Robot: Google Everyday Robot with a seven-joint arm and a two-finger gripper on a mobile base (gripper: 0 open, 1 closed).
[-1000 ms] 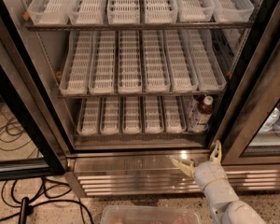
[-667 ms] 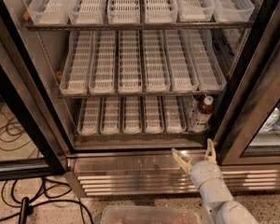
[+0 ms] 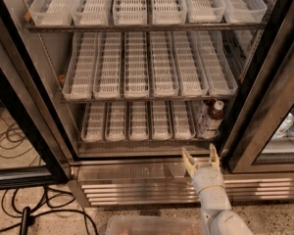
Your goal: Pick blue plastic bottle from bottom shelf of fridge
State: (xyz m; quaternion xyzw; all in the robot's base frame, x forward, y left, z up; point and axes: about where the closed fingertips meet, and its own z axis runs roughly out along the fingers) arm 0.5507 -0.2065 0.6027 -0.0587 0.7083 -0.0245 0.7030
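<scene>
Moved: gripper (image 3: 200, 156) had shifted slightly, lower right of centre, before the fridge (image 3: 137, 175) base.
Fingers: apart, empty.
Bottle (image 3: 213, 117): upright, right end of bottom shelf (image 3: 137, 121), above the gripper.
Around: cables (image 3: 14, 212), lower left.

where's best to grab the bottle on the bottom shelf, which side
Grip the blue plastic bottle around its body, below the cap, from the front: it stands upright at the right end of the bottom shelf, with another shelf close overhead. The gripper hovers open just in front.
</scene>
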